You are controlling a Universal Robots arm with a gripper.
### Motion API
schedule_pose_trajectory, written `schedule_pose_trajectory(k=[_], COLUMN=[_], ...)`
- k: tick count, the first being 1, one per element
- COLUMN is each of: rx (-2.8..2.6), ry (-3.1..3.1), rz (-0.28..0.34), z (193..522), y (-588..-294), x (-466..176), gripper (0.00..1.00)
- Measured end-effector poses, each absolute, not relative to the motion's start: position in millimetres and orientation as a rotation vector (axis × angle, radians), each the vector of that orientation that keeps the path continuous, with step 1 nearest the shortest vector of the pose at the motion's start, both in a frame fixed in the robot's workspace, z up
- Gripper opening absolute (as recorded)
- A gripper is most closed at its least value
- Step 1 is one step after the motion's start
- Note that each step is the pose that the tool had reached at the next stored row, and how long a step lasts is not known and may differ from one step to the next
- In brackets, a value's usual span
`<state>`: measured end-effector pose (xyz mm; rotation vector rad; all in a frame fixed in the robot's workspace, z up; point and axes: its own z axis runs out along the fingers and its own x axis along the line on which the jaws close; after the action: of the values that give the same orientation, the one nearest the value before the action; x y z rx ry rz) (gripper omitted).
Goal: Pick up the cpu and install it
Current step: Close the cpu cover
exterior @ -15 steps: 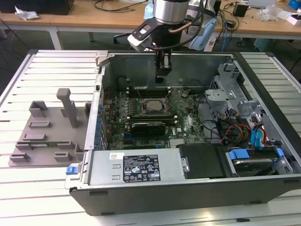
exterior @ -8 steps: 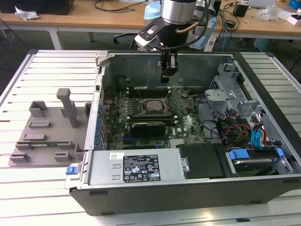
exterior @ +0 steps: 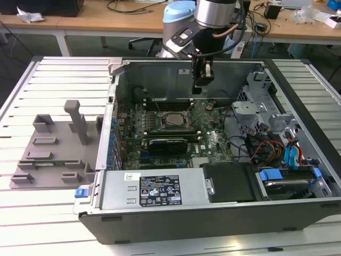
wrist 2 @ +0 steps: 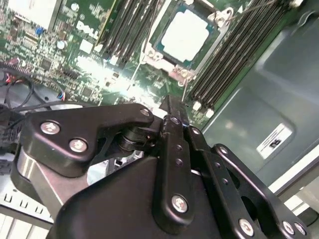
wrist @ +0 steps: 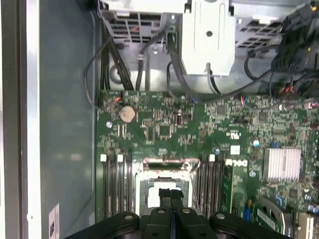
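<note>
Cpu (wrist 2: 187, 36) sits in the motherboard socket (wrist 2: 152, 56) inside the open PC case (exterior: 224, 213). Claw (wrist 2: 172, 102) hovers above it, fingers together, empty. Chip looks light, stiff, thin and probably fragile underneath; best taken by opposite edges.

You work on a pale bench (exterior: 53, 74) whose top is made of long metal slats running from the exterior view's left to its right. Behind it you see a row of wooden desks (exterior: 106, 24) with white legs (exterior: 63, 42). On the desk at the exterior view's left lie a crumpled white sheet (exterior: 29, 15), a black box (exterior: 53, 6) and some loose dark cables (exterior: 128, 6). Under the desks the floor (exterior: 26, 45) is dark grey. The light is even and soft, and the slats shine a little.
</note>
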<state>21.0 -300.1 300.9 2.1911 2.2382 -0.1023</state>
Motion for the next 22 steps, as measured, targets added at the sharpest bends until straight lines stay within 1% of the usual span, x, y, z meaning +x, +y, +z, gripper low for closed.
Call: schedule_pose_trajectory(k=[22], rx=[2.191], ry=[2.238], rz=[-0.103], z=[300.9], y=[-300.1], x=[73.2], gripper=[0.11])
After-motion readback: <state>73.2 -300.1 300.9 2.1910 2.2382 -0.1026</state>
